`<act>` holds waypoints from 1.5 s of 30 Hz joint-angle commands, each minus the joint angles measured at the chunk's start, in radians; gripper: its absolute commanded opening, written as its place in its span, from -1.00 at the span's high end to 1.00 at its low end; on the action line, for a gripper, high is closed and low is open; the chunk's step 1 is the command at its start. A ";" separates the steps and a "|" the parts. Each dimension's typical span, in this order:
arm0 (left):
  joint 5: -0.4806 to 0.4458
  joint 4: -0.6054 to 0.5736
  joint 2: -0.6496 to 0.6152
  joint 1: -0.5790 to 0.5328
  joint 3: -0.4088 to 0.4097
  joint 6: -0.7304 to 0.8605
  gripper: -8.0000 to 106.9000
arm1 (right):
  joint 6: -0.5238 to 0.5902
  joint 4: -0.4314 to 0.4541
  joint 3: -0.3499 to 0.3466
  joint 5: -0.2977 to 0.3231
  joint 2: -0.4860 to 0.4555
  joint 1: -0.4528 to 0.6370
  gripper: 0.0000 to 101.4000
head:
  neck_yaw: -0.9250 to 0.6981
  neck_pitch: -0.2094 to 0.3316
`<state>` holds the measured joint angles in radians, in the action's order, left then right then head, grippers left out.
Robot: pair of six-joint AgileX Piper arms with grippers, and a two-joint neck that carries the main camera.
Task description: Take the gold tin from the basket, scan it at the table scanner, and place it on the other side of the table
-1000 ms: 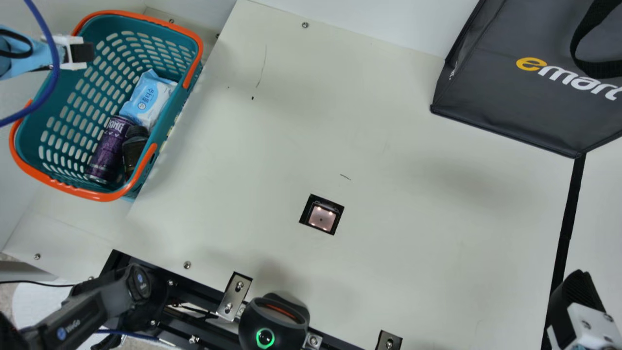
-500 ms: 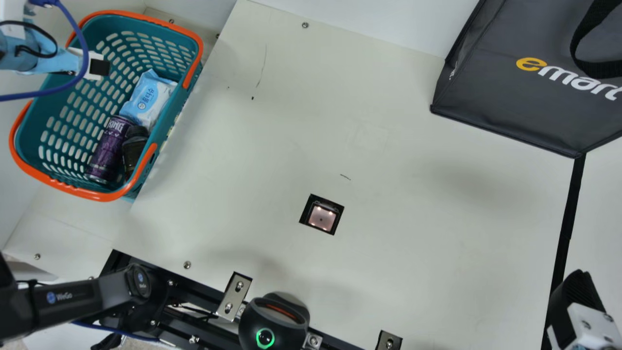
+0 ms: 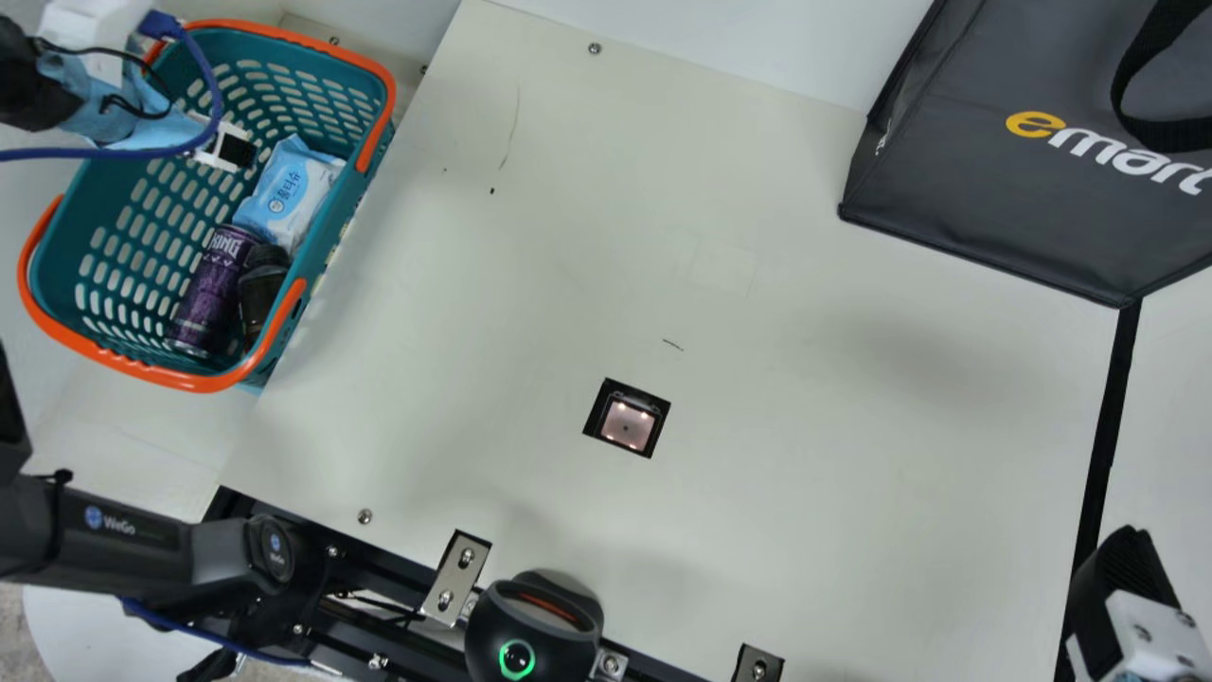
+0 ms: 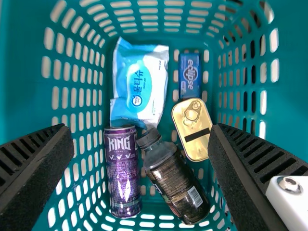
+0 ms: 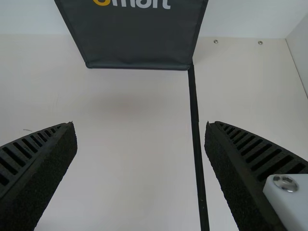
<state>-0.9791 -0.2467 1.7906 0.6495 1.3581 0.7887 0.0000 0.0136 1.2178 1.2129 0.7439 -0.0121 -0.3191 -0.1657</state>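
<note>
Cream tabletop [image 3: 805,455], scanner [image 3: 626,423] lit. Gold tin [image 4: 196,150] in basket [image 3: 202,384]; both pairs of jaws apart. Grasp, scan, placement remain.

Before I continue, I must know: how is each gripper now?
Left gripper: open, holding nothing.
Right gripper: open, holding nothing.

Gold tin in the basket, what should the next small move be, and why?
I'd probably shift the left gripper to centre over the gold tin before lowering: its fingers are open, and the tin lies off-centre, nearer one finger, beside the dark bottle.
</note>
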 commanded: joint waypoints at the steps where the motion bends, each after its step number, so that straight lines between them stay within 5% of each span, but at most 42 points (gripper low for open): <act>1: 0.005 0.006 0.023 -0.002 0.000 0.004 -0.71 | 0.000 0.000 0.000 0.000 0.000 0.000 -0.87 | -0.002 0.027; 30: 0.045 0.069 0.122 0.026 -0.107 0.060 -0.71 | 0.000 0.000 0.000 0.001 0.000 0.000 -0.87 | -0.002 0.027; 45: 0.072 -0.006 0.137 0.050 -0.145 0.025 -0.71 | 0.000 0.000 0.000 0.001 0.000 0.000 -0.87 | -0.002 0.027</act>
<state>-0.9137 -0.2444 1.9244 0.7001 1.2147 0.8217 0.0000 0.0136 1.2178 1.2139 0.7439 -0.0121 -0.3175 -0.1657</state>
